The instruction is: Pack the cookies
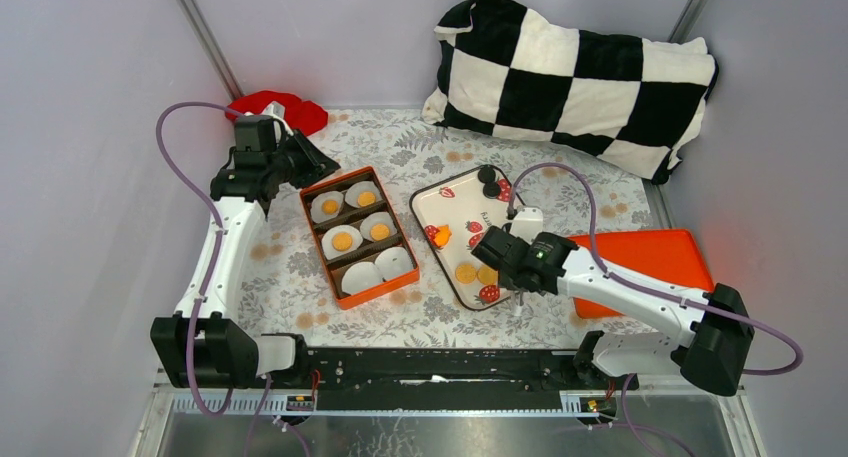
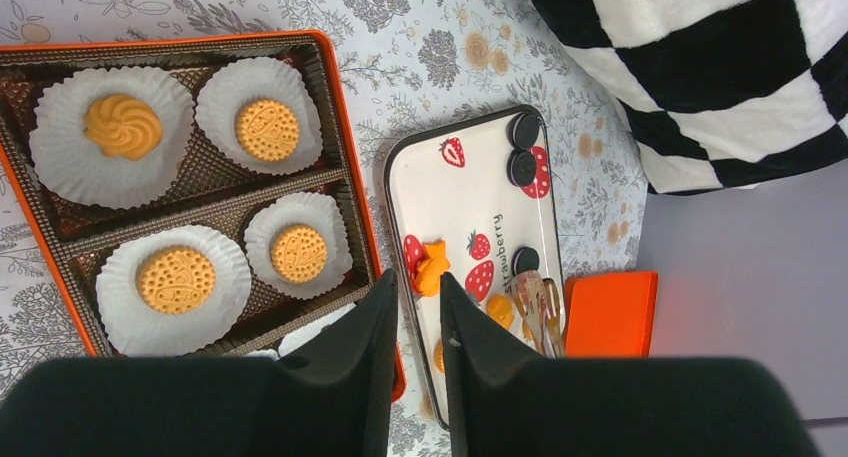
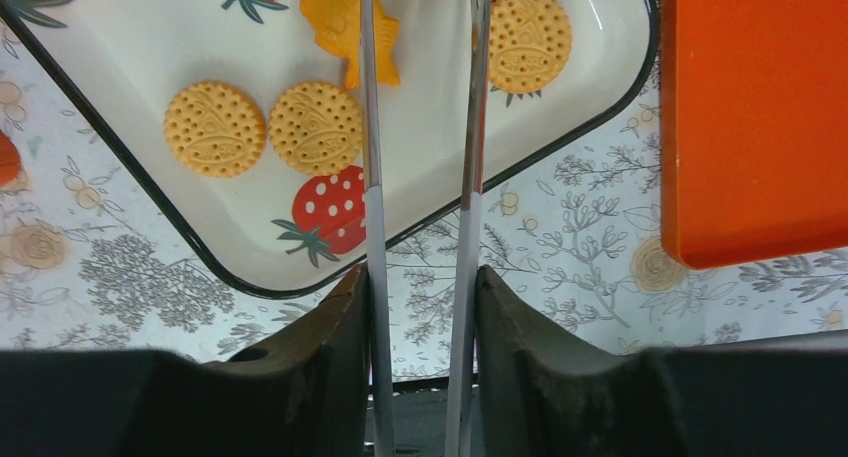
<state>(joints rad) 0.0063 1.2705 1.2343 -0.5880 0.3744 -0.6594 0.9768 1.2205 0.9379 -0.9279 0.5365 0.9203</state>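
Observation:
Round golden cookies (image 1: 343, 241) sit in white paper cups in the orange box (image 1: 350, 299); two cups at its near end are empty. More cookies lie on the white strawberry tray (image 1: 425, 192): round golden ones (image 3: 215, 129), an orange irregular piece (image 3: 350, 17) and black ones (image 2: 520, 132). My right gripper (image 3: 420, 277) is shut on clear tongs (image 3: 370, 127) that reach over the tray's near part; their tips show in the left wrist view. It also shows in the top view (image 1: 492, 247). My left gripper (image 2: 417, 282) hangs empty above the box's far end (image 1: 318, 165), jaws a narrow gap apart.
An orange lid (image 1: 650, 257) lies right of the tray. A black-and-white checked pillow (image 1: 580, 72) lies at the back right. A red cloth (image 1: 285, 107) lies at the back left. Grey walls enclose the floral table.

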